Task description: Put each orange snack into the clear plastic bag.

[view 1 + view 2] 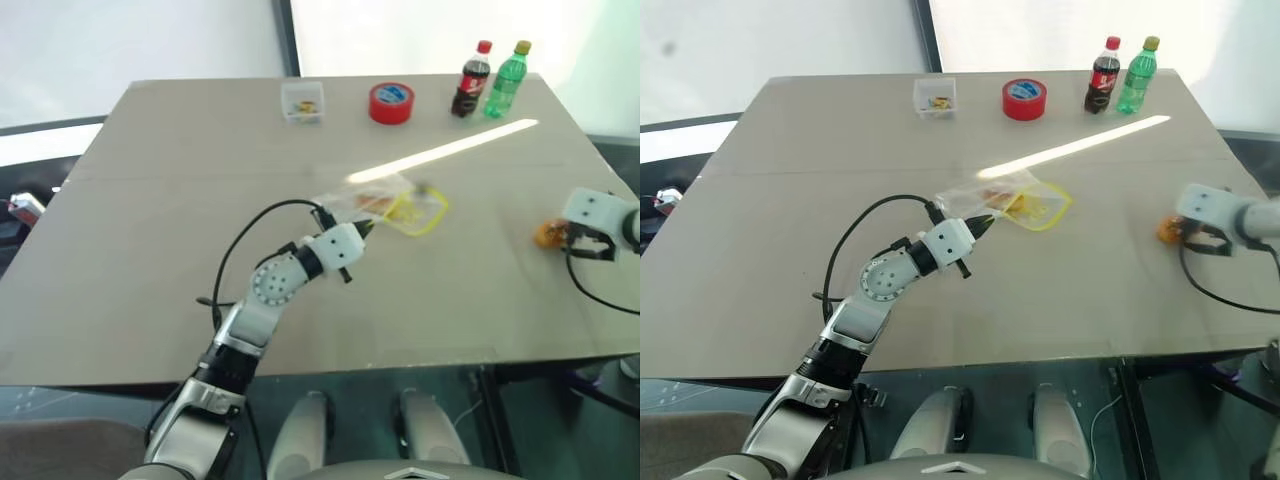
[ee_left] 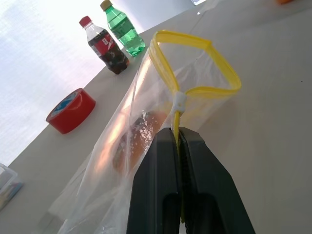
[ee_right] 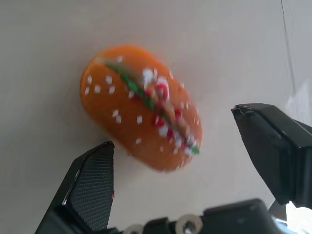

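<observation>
Your left gripper (image 2: 179, 141) is pinched tight on the yellow strip of the clear plastic bag (image 1: 385, 207), near the middle of the table (image 1: 150, 230), and 1 orange snack (image 2: 139, 139) already sits inside it. The other orange snack (image 3: 141, 107) lies on the table near the right edge, and your right gripper (image 3: 192, 161) hangs just over it with its fingers spread wide and nothing in them. Watch out here. The snack is oblong and lies crooked between the fingers, so if you close too soon it could roll or pop away, maybe off the edge. The bag's mouth (image 2: 195, 63) looks small too, so the snack could bump the rim and fall out.
</observation>
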{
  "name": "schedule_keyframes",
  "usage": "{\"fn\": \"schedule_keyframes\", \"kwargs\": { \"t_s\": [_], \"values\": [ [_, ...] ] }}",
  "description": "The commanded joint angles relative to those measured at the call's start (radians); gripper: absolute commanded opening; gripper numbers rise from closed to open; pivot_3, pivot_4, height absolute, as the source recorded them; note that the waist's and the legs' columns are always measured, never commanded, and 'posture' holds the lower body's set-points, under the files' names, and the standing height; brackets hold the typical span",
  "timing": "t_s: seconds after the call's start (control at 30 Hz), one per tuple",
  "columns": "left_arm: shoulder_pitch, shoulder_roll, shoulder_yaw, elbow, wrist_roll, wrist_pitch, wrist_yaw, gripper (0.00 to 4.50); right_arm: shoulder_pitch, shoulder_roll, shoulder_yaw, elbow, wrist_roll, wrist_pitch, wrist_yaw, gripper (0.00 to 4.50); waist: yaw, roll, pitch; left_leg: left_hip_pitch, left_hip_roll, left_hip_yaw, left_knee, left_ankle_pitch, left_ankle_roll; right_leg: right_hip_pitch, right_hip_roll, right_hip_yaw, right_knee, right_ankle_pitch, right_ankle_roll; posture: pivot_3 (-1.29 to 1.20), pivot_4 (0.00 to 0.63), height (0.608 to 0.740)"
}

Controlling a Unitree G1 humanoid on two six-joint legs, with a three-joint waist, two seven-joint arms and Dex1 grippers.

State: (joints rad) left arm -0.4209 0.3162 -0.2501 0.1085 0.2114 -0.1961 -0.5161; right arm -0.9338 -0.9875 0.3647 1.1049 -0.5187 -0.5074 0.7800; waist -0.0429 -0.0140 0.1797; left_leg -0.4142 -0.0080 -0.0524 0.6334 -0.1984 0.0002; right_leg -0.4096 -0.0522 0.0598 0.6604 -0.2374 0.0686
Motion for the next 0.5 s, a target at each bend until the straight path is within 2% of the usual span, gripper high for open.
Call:
{"fn": "schedule_keyframes", "kwargs": {
  "t_s": [0.03, 0.1, 0.13, 0.17, 0.23, 0.27, 0.43, 0.5],
  "values": [
    [0.017, -0.002, 0.003, -0.040, 0.004, -0.008, 0.024, 0.00, -0.081, 0.031, 0.058, 0.091, -0.077, -0.055, -0.046, 4.45, 0.001, 0.000, 0.000, 0.000, 0.000, 0.000, 0.000, 0.000, 0.000, 0.000, 0.000, 0.000, 0.000, 0.000, 0.000, 0.00, 0.150, 0.740],
    [0.033, 0.000, 0.006, -0.053, 0.008, -0.002, 0.033, 0.00, -0.099, 0.042, 0.092, 0.119, -0.110, -0.100, -0.033, 4.45, 0.001, 0.000, 0.000, 0.000, 0.000, 0.000, 0.000, 0.000, 0.000, 0.000, 0.000, 0.000, 0.000, 0.000, 0.000, 0.00, 0.150, 0.740],
    [0.039, 0.001, 0.007, -0.058, 0.010, 0.001, 0.037, 0.00, -0.104, 0.045, 0.103, 0.129, -0.122, -0.119, -0.030, 4.06, 0.001, 0.000, 0.000, 0.000, 0.000, 0.000, 0.000, 0.000, 0.000, 0.000, 0.000, 0.000, 0.000, 0.000, 0.000, 0.00, 0.150, 0.740],
    [0.044, 0.002, 0.008, -0.062, 0.012, 0.003, 0.040, 0.00, -0.108, 0.047, 0.110, 0.138, -0.130, -0.132, -0.023, 3.88, 0.001, 0.000, 0.000, 0.000, 0.000, 0.000, 0.000, 0.000, 0.000, 0.000, 0.000, 0.000, 0.000, 0.000, 0.000, 0.00, 0.150, 0.740],
    [0.051, 0.001, 0.010, -0.071, 0.016, 0.009, 0.047, 0.00, -0.114, 0.047, 0.120, 0.150, -0.141, -0.154, -0.014, 3.06, 0.000, 0.000, 0.000, 0.000, 0.000, 0.000, 0.000, 0.000, 0.000, 0.000, 0.000, 0.000, 0.000, 0.000, 0.000, 0.00, 0.150, 0.740],
    [0.053, 0.001, 0.011, -0.074, 0.017, 0.011, 0.050, 0.00, -0.117, 0.047, 0.126, 0.153, -0.150, -0.161, -0.018, 2.49, 0.000, 0.000, 0.000, 0.001, 0.000, 0.000, 0.000, 0.000, 0.000, 0.000, 0.000, 0.000, 0.000, 0.000, 0.000, 0.00, 0.150, 0.740],
    [0.055, 0.002, 0.011, -0.076, 0.021, 0.015, 0.056, 0.00, -0.133, 0.048, 0.120, 0.162, -0.147, -0.168, -0.023, 0.42, -0.001, 0.000, 0.000, 0.001, 0.000, 0.000, 0.000, 0.000, 0.000, 0.001, 0.000, 0.000, 0.001, 0.000, 0.000, 0.00, 0.150, 0.740],
    [0.054, 0.003, 0.011, -0.074, 0.021, 0.012, 0.056, 0.00, -0.144, 0.070, 0.057, 0.158, -0.066, -0.141, 0.017, 0.01, -0.003, 0.000, 0.000, 0.001, 0.000, 0.000, 0.000, 0.000, 0.000, 0.001, 0.000, 0.001, 0.001, 0.000, 0.000, 0.00, 0.150, 0.740]
  ]
}}
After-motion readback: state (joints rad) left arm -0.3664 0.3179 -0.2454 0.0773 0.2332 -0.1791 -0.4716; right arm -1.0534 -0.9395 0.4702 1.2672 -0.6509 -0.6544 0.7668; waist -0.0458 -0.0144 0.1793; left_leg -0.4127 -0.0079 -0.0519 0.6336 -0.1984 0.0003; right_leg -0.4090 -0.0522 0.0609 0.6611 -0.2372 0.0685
